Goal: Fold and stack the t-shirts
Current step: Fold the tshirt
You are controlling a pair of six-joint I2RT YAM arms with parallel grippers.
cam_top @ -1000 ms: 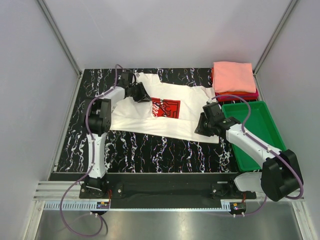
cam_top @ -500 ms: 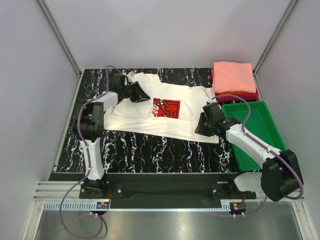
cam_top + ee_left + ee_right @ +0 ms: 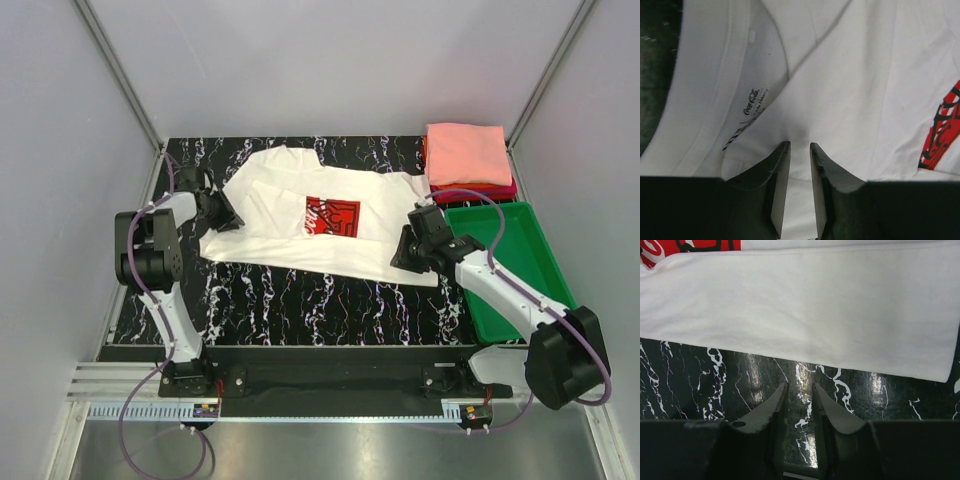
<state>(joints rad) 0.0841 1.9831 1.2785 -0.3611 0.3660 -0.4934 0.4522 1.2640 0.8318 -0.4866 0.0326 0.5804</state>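
Grey panel walls (image 3: pixel 330 60) close in a black marble-patterned table (image 3: pixel 300 300) with white veins. A cream-white cotton t-shirt (image 3: pixel 300 238) lies spread across its middle, chest up, with the red rectangular print (image 3: pixel 331 216) showing.

The left gripper (image 3: pixel 228 211) has changed most. A second ago it sat further right and further back, on the shirt beside the red print's left edge. It has since swung out to the shirt's left edge, with its arm now folded back along the table's left side. The shirt's left side has not moved with it and is only less covered by the arm than before. In the left wrist view the fingers (image 3: pixel 777 175) stand close together, just over the white cloth, holding nothing. Cloth shows through the gap, and the printed neck label (image 3: pixel 752 97) lies just ahead.

The right gripper (image 3: pixel 400 255) has barely shifted at the shirt's near right corner. Its fingers (image 3: pixel 775 410) stand a narrow gap apart over bare table, holding nothing, with the hem just ahead.

A stack of folded t-shirts (image 3: pixel 466 155), salmon-pink on top, sits unchanged in the far right corner, beside the green plastic tray (image 3: pixel 505 290).
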